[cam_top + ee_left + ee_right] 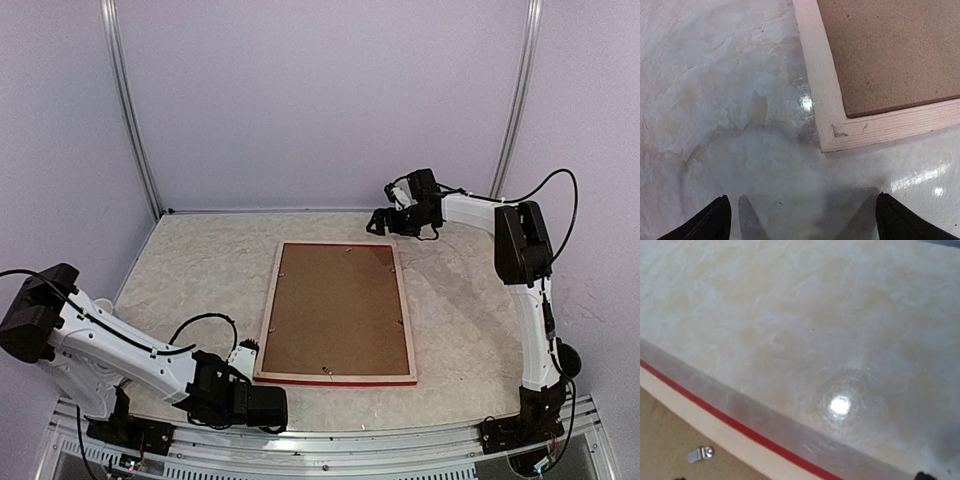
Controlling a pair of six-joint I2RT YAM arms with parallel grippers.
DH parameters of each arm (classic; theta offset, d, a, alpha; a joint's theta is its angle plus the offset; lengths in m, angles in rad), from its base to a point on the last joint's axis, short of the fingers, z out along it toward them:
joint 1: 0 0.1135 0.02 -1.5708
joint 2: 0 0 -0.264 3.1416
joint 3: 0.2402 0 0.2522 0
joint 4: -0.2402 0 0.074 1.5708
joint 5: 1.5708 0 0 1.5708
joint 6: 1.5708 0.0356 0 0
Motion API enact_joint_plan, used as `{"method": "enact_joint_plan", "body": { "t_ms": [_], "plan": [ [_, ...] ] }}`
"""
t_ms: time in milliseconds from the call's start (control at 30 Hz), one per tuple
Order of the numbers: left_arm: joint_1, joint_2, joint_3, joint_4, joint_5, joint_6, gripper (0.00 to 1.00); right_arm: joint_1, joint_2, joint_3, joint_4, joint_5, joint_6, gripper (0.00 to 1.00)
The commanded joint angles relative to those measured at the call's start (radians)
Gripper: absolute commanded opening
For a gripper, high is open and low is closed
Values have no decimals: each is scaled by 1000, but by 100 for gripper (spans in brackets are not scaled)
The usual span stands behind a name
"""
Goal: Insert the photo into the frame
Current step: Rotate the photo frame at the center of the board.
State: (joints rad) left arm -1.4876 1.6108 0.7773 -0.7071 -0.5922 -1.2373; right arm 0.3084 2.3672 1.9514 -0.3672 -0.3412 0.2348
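On the marbled table (200,270), the red-edged wooden frame (268,330) is laid face down, brown hardboard backing (335,305) fitted; no photo is seen, work judged unstarted. The left claw (800,225) and right claw (383,222) are spread, empty.

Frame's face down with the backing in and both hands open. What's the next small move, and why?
Probably ease the open right hand onto the small metal clip in its wrist view and turn it aside. The frame lies face down with the brown backing panel seated, and no photo shows, so the backing likely must come out first.
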Motion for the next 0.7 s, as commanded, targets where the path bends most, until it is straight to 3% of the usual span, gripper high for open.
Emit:
{"method": "enact_joint_plan", "body": {
  "t_ms": [0,467,667],
  "plan": [
    [9,48,11,-3,-23,-22,99,-11,33,-4,20,-23,-36,99],
    [98,4,-58,108,-5,4,99,-23,88,-24,45,-41,-79,99],
    [136,-23,-72,124,-9,15,99,-26,72,-93,53,-141,-97,99]
  ]
}}
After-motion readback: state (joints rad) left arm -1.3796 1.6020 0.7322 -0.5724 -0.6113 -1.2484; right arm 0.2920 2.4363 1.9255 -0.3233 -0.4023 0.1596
